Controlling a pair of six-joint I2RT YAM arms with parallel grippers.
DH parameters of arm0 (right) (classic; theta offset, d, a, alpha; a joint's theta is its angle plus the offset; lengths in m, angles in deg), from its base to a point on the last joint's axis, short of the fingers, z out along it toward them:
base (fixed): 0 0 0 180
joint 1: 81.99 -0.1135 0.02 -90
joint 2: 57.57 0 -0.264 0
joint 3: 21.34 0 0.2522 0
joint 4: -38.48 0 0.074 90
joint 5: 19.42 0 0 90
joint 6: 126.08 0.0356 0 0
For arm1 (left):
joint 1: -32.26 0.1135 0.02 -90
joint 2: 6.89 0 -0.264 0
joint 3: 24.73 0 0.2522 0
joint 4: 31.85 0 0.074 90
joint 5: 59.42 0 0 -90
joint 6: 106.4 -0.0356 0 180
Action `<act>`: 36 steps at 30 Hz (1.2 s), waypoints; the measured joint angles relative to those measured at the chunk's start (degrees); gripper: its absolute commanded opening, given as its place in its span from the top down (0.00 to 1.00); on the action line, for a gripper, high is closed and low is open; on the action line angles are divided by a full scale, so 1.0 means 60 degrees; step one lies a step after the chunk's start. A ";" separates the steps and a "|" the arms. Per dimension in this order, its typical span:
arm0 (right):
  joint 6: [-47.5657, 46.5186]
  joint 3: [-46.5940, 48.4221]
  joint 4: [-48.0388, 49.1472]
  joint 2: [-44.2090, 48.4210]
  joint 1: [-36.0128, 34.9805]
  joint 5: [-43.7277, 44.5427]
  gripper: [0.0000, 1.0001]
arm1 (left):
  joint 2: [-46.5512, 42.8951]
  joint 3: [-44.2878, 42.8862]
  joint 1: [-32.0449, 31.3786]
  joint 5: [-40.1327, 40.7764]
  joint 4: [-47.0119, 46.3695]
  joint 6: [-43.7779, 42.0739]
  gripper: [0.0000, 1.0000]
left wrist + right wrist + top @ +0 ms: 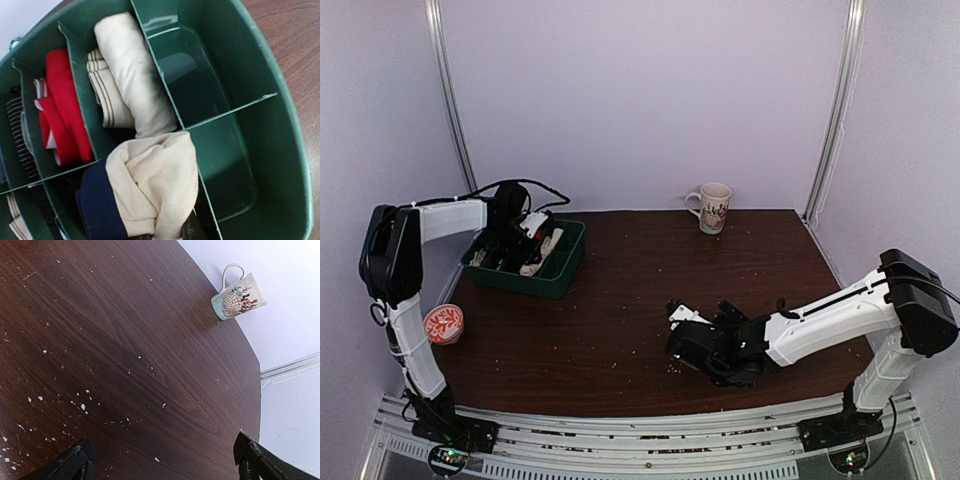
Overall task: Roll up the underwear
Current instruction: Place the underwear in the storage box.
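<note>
A rolled cream underwear with a navy waistband (150, 185) hangs over the front compartments of the green divided bin (280, 150). My left gripper (167, 234) is shut on its lower end, and only a dark fingertip (192, 230) shows beneath the cloth. In the top view the left gripper (525, 238) hovers over the bin (565, 278) at the table's far left. My right gripper (162, 460) stands open and low over bare wood, nothing between its fingers; the top view shows the right gripper (685, 322) at the near centre.
The bin's other compartments hold a cream roll (132, 75), a striped cream roll (107, 95) and a red roll (62, 110); two right-hand compartments are empty. A shell-patterned mug (712, 207) stands at the far edge. A small red-patterned dish (444, 324) sits left of the table. White crumbs dot the wood.
</note>
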 measured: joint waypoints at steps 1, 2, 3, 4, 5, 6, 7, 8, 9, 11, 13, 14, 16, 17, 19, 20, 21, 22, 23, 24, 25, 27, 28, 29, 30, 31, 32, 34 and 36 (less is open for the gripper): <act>0.0000 0.0004 0.0000 0.0000 -0.0007 0.0036 0.00 | 0.0098 0.0000 0.0000 -0.0022 -0.0007 0.0022 1.00; 0.0004 0.0004 -0.0004 -0.0004 -0.0015 0.0062 0.00 | 0.0175 0.0000 0.0000 -0.0029 -0.0007 0.0044 1.00; 0.0007 0.0004 -0.0004 -0.0025 -0.0022 0.0102 0.00 | 0.0262 0.0000 0.0000 -0.0044 -0.0011 0.0058 1.00; 0.0007 0.0004 -0.0004 -0.0047 -0.0025 0.0124 0.00 | 0.0346 0.0000 0.0004 -0.0062 -0.0004 0.0073 1.00; 0.0007 0.0004 -0.0004 -0.0095 -0.0025 0.0142 0.00 | 0.0430 0.0000 0.0004 -0.0076 0.0011 0.0084 1.00; 0.0007 0.0004 -0.0004 -0.0131 -0.0025 0.0153 0.00 | 0.0510 0.0007 0.0004 -0.0098 0.0025 0.0087 1.00; 0.0011 0.0011 -0.0011 -0.0182 -0.0033 0.0178 0.00 | 0.0565 0.0025 0.0004 -0.0106 0.0036 0.0091 1.00; 0.0022 0.0022 -0.0029 -0.0229 -0.0036 0.0204 0.00 | 0.0608 0.0055 0.0004 -0.0120 0.0040 0.0091 1.00; 0.0026 0.0040 -0.0055 -0.0280 -0.0040 0.0215 0.00 | 0.0634 0.0084 0.0004 -0.0127 0.0036 0.0091 1.00; 0.0029 0.0073 -0.0080 -0.0357 -0.0044 0.0248 0.00 | 0.0721 0.0106 0.0004 -0.0131 0.0033 0.0091 1.00; 0.0029 0.0076 -0.0087 -0.0397 -0.0044 0.0299 0.00 | 0.0827 0.0106 0.0004 -0.0157 -0.0011 0.0087 1.00; 0.0029 0.0076 -0.0102 -0.0412 -0.0044 0.0317 0.00 | 0.0878 0.0106 0.0004 -0.0186 -0.0047 0.0087 1.00; 0.0029 0.0095 -0.0142 -0.0441 -0.0051 0.0353 0.00 | 0.0991 0.0106 -0.0004 -0.0240 -0.0124 0.0080 1.00; 0.0029 0.0117 -0.0157 -0.0459 -0.0055 0.0361 0.00 | 0.1035 0.0102 -0.0007 -0.0255 -0.0153 0.0076 1.00; 0.0029 0.0175 -0.0160 -0.0495 -0.0069 0.0375 0.00 | 0.1100 0.0084 -0.0011 -0.0299 -0.0197 0.0073 1.00; 0.0029 0.0197 -0.0157 -0.0517 -0.0080 0.0382 0.00 | 0.1107 0.0084 -0.0011 -0.0306 -0.0200 0.0069 1.00; 0.0029 0.0208 -0.0157 -0.0539 -0.0091 0.0386 0.00 | 0.1107 0.0080 -0.0011 -0.0306 -0.0200 0.0069 1.00; 0.0029 0.0215 -0.0160 -0.0579 -0.0102 0.0386 0.00 | 0.1107 0.0076 -0.0011 -0.0302 -0.0197 0.0069 1.00; 0.0029 0.0222 -0.0164 -0.0619 -0.0102 0.0390 0.00 | 0.1107 0.0076 -0.0011 -0.0295 -0.0197 0.0073 0.99; 0.0029 0.0233 -0.0186 -0.0656 -0.0106 0.0390 0.00 | 0.1107 0.0073 -0.0011 -0.0295 -0.0197 0.0073 0.91; 0.0029 0.0244 -0.0189 -0.0699 -0.0106 0.0393 0.00 | 0.1107 0.0069 -0.0011 -0.0288 -0.0193 0.0073 0.89; 0.0029 0.0259 -0.0219 -0.0761 -0.0109 0.0404 0.00 | 0.1107 0.0066 -0.0011 -0.0273 -0.0189 0.0073 0.82; 0.0029 0.0259 -0.0240 -0.0769 -0.0127 0.0415 0.00 | 0.1107 0.0066 -0.0011 -0.0273 -0.0189 0.0073 0.76; 0.0029 0.0259 -0.0255 -0.0769 -0.0149 0.0426 0.00 | 0.1107 0.0051 -0.0011 -0.0270 -0.0178 0.0084 0.75; 0.0029 0.0262 -0.0255 -0.0769 -0.0149 0.0448 0.00 | 0.1107 0.0047 -0.0011 -0.0266 -0.0175 0.0124 0.75; 0.0029 0.0262 -0.0255 -0.0769 -0.0157 0.0455 0.00 | 0.1107 0.0022 -0.0015 -0.0237 -0.0153 0.0124 0.73; 0.0026 0.0266 -0.0255 -0.0769 -0.0157 0.0463 0.00 | 0.1107 -0.0011 -0.0015 -0.0219 -0.0138 0.0127 0.72; 0.0026 0.0277 -0.0259 -0.0769 -0.0160 0.0488 0.00 | 0.1107 -0.0051 -0.0015 -0.0193 -0.0120 0.0131 0.67; 0.0026 0.0299 -0.0266 -0.0769 -0.0168 0.0495 0.00 | 0.1107 -0.0069 -0.0015 -0.0171 -0.0117 0.0157 0.61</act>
